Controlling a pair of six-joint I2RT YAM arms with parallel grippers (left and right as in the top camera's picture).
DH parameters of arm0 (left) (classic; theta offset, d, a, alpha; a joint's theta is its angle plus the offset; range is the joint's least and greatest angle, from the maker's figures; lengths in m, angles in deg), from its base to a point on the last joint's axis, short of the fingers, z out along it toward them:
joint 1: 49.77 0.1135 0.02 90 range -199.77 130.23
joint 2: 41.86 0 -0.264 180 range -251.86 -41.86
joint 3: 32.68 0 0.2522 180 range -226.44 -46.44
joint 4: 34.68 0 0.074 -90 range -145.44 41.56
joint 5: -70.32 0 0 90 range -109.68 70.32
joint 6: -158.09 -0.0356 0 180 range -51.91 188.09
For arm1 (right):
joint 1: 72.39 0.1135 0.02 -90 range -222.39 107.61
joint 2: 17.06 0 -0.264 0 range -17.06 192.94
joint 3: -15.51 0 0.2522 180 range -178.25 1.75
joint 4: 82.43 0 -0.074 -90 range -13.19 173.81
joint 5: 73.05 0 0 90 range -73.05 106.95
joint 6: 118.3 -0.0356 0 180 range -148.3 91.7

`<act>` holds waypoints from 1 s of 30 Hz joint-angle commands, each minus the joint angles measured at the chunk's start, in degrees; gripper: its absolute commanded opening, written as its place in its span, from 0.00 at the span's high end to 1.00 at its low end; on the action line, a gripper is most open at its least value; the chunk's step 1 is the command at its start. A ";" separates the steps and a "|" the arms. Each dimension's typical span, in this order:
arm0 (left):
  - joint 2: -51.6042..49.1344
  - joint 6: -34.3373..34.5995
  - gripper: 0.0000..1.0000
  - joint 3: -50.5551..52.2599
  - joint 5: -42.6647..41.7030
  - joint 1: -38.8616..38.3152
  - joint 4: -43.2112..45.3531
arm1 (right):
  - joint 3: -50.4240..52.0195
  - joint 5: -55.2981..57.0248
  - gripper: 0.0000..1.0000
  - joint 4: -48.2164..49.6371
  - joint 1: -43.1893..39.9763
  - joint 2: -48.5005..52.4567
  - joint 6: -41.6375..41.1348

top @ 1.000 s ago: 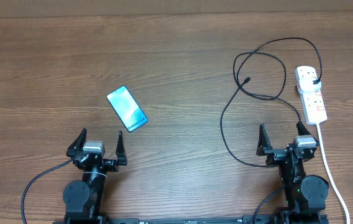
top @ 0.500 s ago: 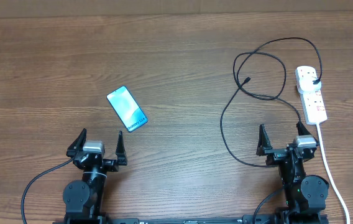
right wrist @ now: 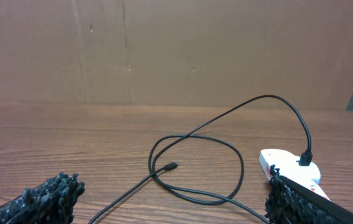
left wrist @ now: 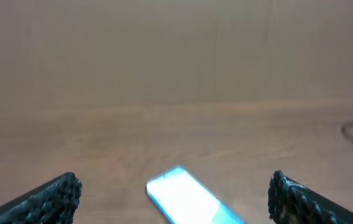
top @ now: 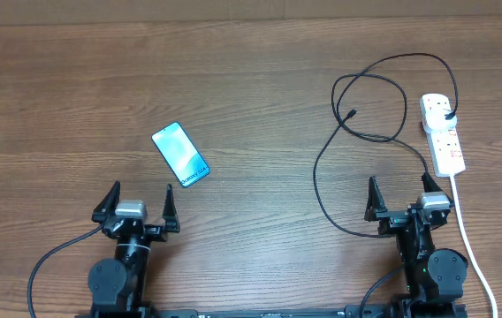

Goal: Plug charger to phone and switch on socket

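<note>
The phone [top: 180, 155] lies flat with a lit cyan screen, left of centre; it also shows blurred in the left wrist view [left wrist: 186, 202], just ahead of my open, empty left gripper [top: 136, 205]. The charger cable [top: 370, 97] loops on the right; its connector tip [top: 351, 114] lies free on the wood and shows in the right wrist view [right wrist: 171, 166]. Its plug head [top: 448, 116] sits in the white socket strip [top: 443, 134], which also shows in the right wrist view [right wrist: 288, 168]. My right gripper [top: 402, 200] is open and empty, near the cable's lower bend.
The strip's white cord [top: 472, 247] runs down the right side past the right arm's base. A brown cardboard wall [right wrist: 176, 50] stands behind the wooden table [top: 251, 71].
The left gripper has shifted very slightly; everything else is still.
</note>
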 commanded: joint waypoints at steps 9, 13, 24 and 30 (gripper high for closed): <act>0.55 3.06 0.00 0.15 -1.22 -0.07 31.34 | 0.63 -0.11 0.00 0.13 -0.20 -0.31 0.11; 0.52 2.38 0.01 -2.86 -0.50 -0.07 33.81 | 0.63 -0.11 0.00 0.13 -0.20 -0.31 0.11; -5.31 -6.25 0.01 -18.10 0.48 -0.07 31.47 | 0.63 -0.11 0.00 0.13 -0.20 -0.31 0.11; -20.00 -6.38 0.01 -29.55 -0.04 -0.07 31.08 | 0.61 -0.11 0.00 0.13 -0.20 -0.31 0.11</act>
